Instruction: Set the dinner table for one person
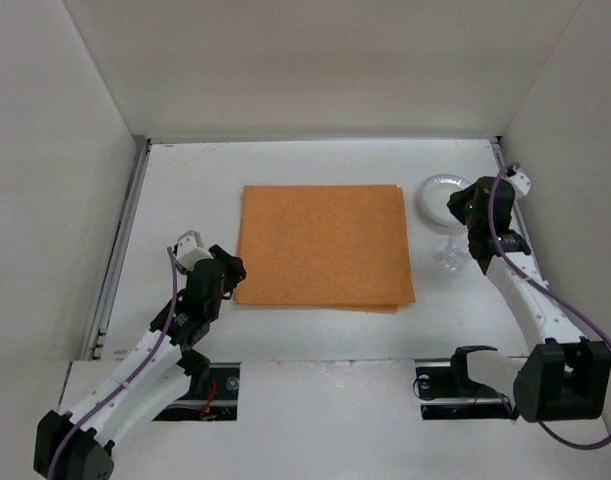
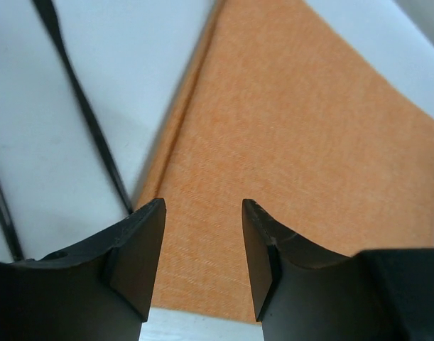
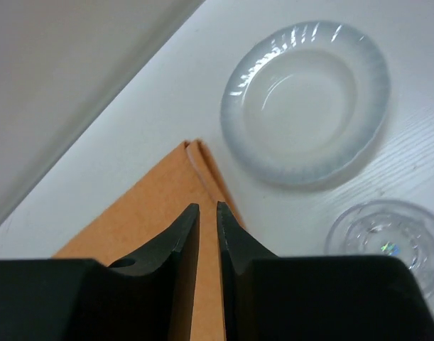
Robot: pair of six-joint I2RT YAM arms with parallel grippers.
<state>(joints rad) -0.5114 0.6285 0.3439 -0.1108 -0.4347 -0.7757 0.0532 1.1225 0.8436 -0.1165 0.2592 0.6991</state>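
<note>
The table [image 1: 185,200] takes up the middle of the frame, mat [image 1: 325,245] central. There the left gripper [image 2: 202,213] gapes empty at the mat's lower left. The right gripper [image 3: 207,209], pinched empty, hangs by plate [image 3: 305,103] and glass [image 3: 387,238], which a careless swing could topple.

Mat mid-table, dishes off to its right.
The mat [image 1: 325,245] lay in the middle of the table [image 1: 185,190]. Right of it, toward the far corner, sat a plate [image 1: 437,192], with a glass [image 1: 452,258] near it on the front side, both apart from the mat. The left gripper [image 1: 233,270] hung at the mat's near left corner; the right gripper [image 1: 468,207] hung over the plate's right rim.
</note>
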